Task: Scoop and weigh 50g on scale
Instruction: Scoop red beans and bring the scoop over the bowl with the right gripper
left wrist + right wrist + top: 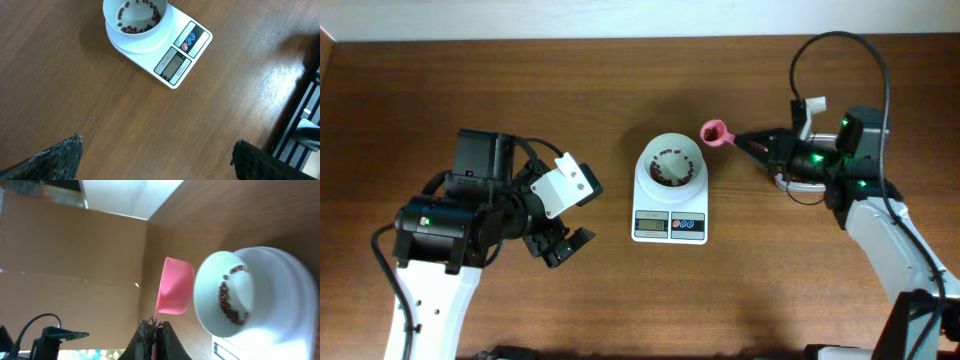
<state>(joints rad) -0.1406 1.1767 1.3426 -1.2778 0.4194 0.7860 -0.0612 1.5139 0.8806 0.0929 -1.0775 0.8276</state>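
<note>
Right gripper [760, 143], seen from overhead, is pressed together on the thin handle of a pink spoon [714, 132], whose cup hangs just beside the right rim of the bowl [670, 150]. The scale [670, 226] stands near the middle of the tabletop [620, 80], and the beans [670, 175] lie as a thin scatter in its bowl. The left gripper [582, 215] is spread wide, empty, well apart from the scale toward the left edge.

From the left wrist, that gripper [155, 160] gapes over bare wood; the scale [172, 65] and beans [135, 27] lie ahead, untouched.

From the right wrist, the right gripper [152, 340] pinches the spoon [172, 290] by its handle end, cup beside the bowl [210, 280]; the beans [230, 305] sit low inside. The cup holds some too, as the overhead view shows.

Beans are probably hard, light and quick to roll, so no pinching them: they travel only in the spoon, kept level. Stiff, light plastic, it is best gripped at the handle's end, as it is.
</note>
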